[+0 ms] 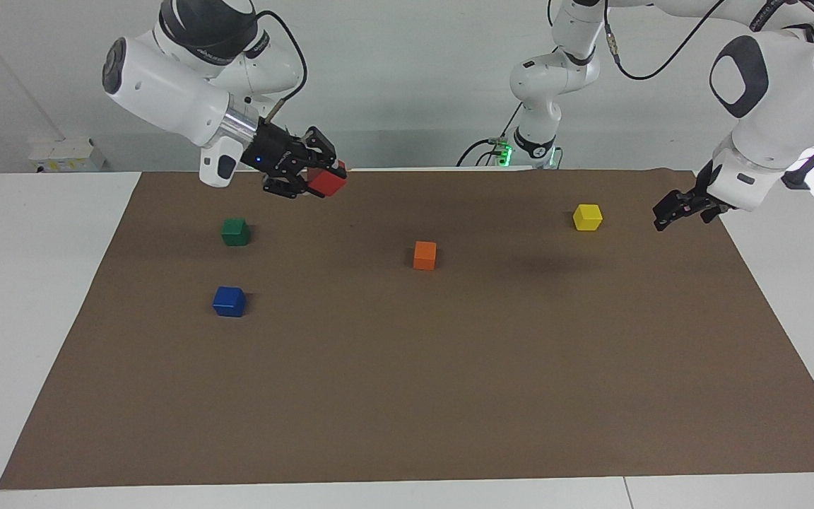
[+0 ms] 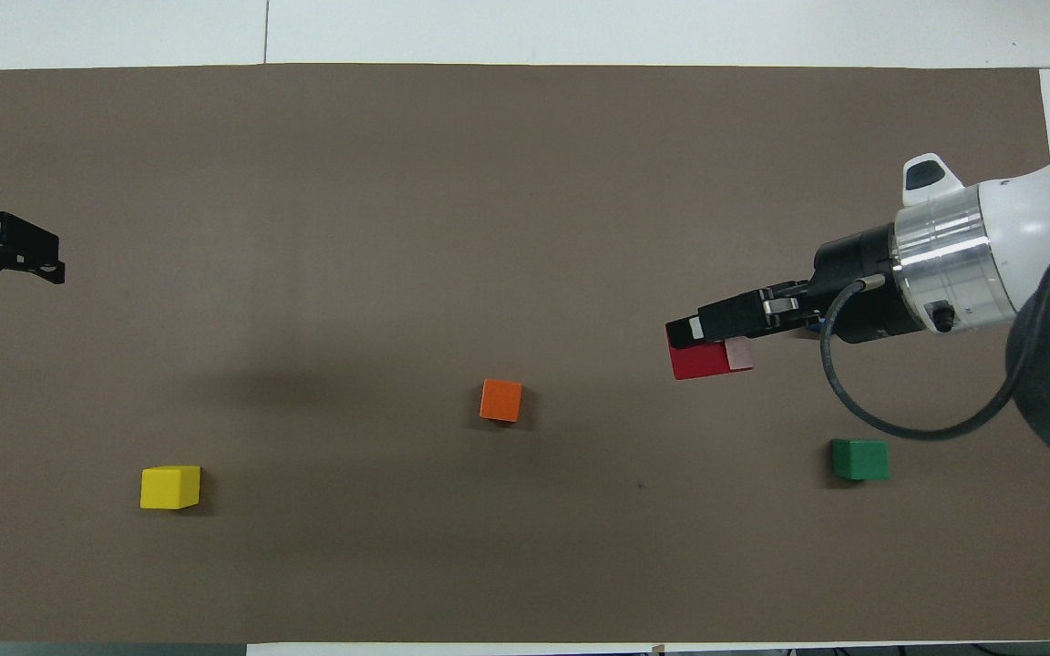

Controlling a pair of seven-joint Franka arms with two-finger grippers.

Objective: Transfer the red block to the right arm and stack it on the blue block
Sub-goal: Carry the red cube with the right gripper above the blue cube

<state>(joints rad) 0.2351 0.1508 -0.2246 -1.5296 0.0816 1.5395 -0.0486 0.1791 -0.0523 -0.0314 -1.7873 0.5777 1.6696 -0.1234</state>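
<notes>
My right gripper [image 1: 323, 178] is shut on the red block [image 1: 328, 182] and holds it in the air over the brown mat, toward the right arm's end. In the overhead view the right gripper [image 2: 700, 343] and the red block [image 2: 698, 363] show between the orange and green blocks. The blue block [image 1: 229, 301] sits on the mat, farther from the robots than the green block [image 1: 235, 231]. The right arm hides it in the overhead view. My left gripper [image 1: 663, 215] is open and empty, high over the mat's edge at the left arm's end; it also shows in the overhead view [image 2: 5, 264].
An orange block [image 1: 425, 255] sits near the mat's middle and a yellow block [image 1: 587, 217] toward the left arm's end. They also show in the overhead view, orange [image 2: 500, 400], yellow [image 2: 169, 486] and green [image 2: 859, 459]. The brown mat [image 1: 407, 396] covers most of the white table.
</notes>
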